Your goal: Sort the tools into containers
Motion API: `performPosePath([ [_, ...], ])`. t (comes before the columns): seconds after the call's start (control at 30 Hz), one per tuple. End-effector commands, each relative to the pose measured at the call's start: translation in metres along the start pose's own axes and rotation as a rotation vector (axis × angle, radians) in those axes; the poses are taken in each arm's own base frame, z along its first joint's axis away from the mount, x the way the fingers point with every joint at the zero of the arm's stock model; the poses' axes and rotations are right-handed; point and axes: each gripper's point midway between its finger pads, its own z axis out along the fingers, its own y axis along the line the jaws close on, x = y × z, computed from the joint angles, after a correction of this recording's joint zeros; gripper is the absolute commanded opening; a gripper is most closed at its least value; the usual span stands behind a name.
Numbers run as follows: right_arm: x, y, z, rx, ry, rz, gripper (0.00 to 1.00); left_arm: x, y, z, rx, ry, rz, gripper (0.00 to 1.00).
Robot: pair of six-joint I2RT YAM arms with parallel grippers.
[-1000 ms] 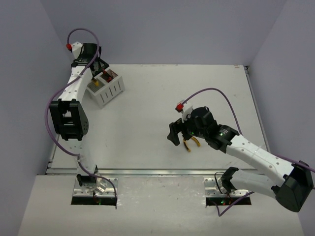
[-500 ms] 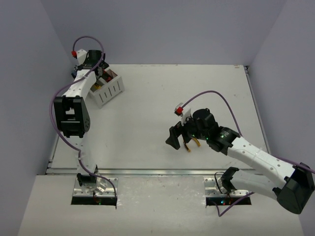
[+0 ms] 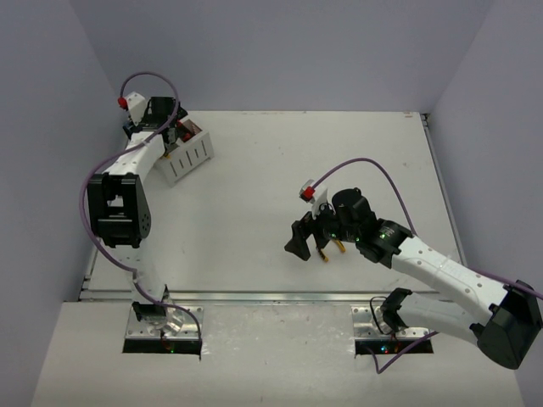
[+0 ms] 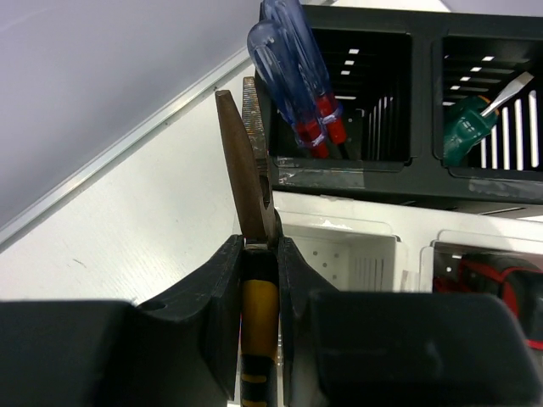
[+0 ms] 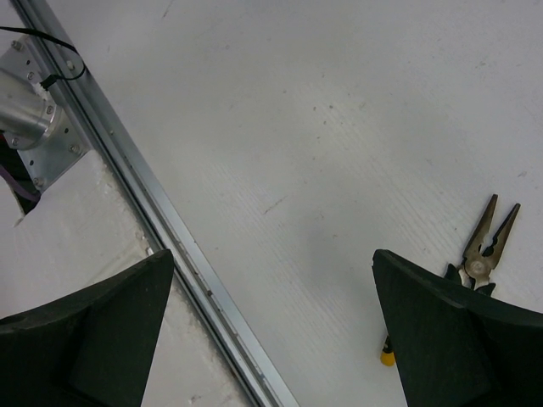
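1. The yellow-handled pliers (image 4: 258, 297) stand nose-up, clenched between the left fingers (image 4: 222, 297) at the far left corner of the worktop (image 3: 280, 161), just beside the row of bins (image 3: 191, 157). From the wrist view the nose lines up with the left edge of the black bin (image 4: 390, 182), outside it as far as I can judge
2. That black bin holds the blue screwdrivers (image 4: 293, 76) in one compartment and a green-handled screwdriver (image 4: 465, 131) in the next. The white bin (image 4: 335, 254) in front shows nothing inside where I can see, and I'd guess these pliers belong there
3. The second pliers (image 5: 482, 254) lie flat near the middle of the worktop. The right fingers (image 5: 93, 331) are spread wide, holding nothing, and the pliers sit beside one finger, not between the two
4. What could go wrong: if the left fingers let go here, the pliers may drop outside the bins, or the nose may snag the black rim or the screwdriver handles on the way across. On the right, closing without shifting sideways would miss the pliers or shove them along the worktop
5. Hard to make out:
   - the lower handles of the held pliers run off the frame
   - the lying pliers' handles hide behind a right finger
   - something red (image 4: 488, 280) in a neighbouring white compartment is too cut off to name
   - from above, the left arm covers much of the bins
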Motion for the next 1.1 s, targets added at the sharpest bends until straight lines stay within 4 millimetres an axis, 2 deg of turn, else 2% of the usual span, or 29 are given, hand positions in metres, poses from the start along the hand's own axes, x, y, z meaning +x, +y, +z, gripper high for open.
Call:
performPosePath([
  [0.0, -0.011, 0.004, 0.0, -0.028, -0.049, -0.028, 0.99, -0.058, -0.004, -0.035, 0.053, -0.156, -0.136, 0.0],
  [0.07, -0.012, 0.006, -0.001, -0.033, -0.05, -0.029, 0.99, -0.068, -0.002, -0.043, 0.069, -0.181, -0.158, 0.0],
  [0.13, -0.012, 0.006, -0.001, -0.038, -0.05, -0.028, 0.99, -0.073, -0.012, -0.056, 0.113, -0.201, -0.157, 0.0],
  [0.43, -0.01, 0.007, -0.001, -0.044, -0.047, -0.031, 0.99, -0.095, -0.034, -0.078, 0.317, -0.279, -0.063, 0.0],
  [0.6, -0.011, 0.007, 0.001, -0.043, -0.052, -0.025, 0.99, -0.113, -0.035, -0.114, 0.486, -0.374, -0.059, 0.0],
  [0.63, -0.012, 0.007, 0.0, -0.043, -0.055, -0.024, 0.99, -0.135, -0.031, -0.137, 0.548, -0.456, -0.088, 0.0],
  [0.67, -0.013, 0.008, -0.001, -0.045, -0.059, -0.024, 0.99, -0.12, -0.026, -0.136, 0.564, -0.46, -0.069, 0.0],
  [0.73, -0.015, 0.01, -0.003, -0.053, -0.069, -0.028, 0.99, -0.133, -0.008, -0.158, 0.598, -0.583, -0.07, 0.0],
  [0.83, -0.016, 0.012, -0.005, -0.063, -0.076, -0.035, 0.99, -0.13, 0.009, -0.173, 0.639, -0.731, -0.028, 0.0],
  [0.97, -0.015, 0.014, -0.003, -0.079, -0.081, -0.035, 0.99, -0.121, -0.007, -0.201, 0.828, -0.726, 0.086, 0.0],
  [1.07, -0.023, 0.015, 0.0, -0.078, -0.086, -0.013, 0.99, -0.108, -0.026, -0.247, 1.085, -0.672, 0.176, 0.0],
])
